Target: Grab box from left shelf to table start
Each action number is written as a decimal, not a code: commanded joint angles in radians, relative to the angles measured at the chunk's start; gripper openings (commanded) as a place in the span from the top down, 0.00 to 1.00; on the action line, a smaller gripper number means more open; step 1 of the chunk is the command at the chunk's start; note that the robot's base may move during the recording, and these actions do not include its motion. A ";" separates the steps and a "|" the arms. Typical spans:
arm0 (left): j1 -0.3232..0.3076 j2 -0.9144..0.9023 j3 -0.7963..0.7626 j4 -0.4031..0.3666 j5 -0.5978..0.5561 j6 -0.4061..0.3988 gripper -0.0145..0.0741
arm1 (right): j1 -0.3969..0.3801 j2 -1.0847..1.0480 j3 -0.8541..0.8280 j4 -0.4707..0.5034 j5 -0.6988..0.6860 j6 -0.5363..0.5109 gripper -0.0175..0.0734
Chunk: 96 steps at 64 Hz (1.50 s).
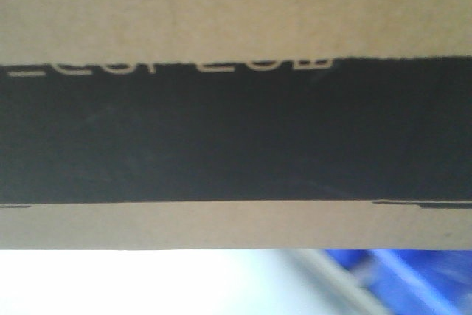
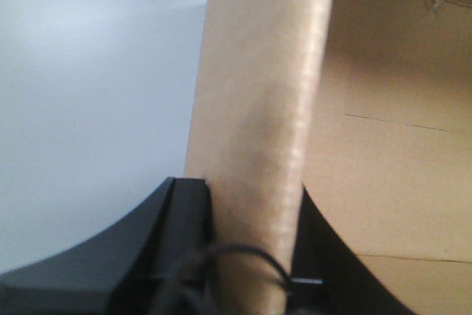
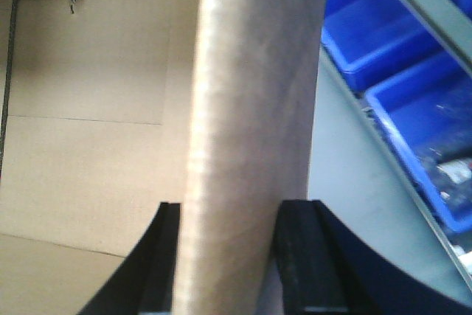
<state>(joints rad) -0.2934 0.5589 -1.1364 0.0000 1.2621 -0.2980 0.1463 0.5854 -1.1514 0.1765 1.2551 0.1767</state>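
While the large brown corrugated cardboard box [image 1: 236,12], with its black printed panel and pale lettering, fills nearly the whole front view, only a bright white surface [image 1: 110,285] under its lower edge and blurred blue plastic bins [image 1: 402,282] at lower right show beyond it. Whether the box rests on anything cannot be told. The left gripper [image 2: 247,201] is clamped on one upright wall of the box, with one black finger [image 2: 184,215] outside and the other on the inner side. The right gripper [image 3: 232,215] pinches the opposite wall in the same way. In that wrist view the box's interior lies to the left and the bins to the right.
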 commanded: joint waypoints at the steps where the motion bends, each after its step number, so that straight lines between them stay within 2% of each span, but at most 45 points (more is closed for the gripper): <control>1: 0.001 -0.005 -0.037 -0.029 0.076 -0.037 0.85 | -0.007 0.004 -0.026 -0.045 0.024 -0.004 0.78; 96: 0.001 -0.005 -0.037 -0.038 0.076 -0.037 0.85 | -0.007 0.004 -0.026 -0.045 0.025 -0.004 0.78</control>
<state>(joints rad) -0.2934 0.5589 -1.1364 0.0000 1.2621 -0.2980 0.1463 0.5854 -1.1514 0.1779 1.2551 0.1767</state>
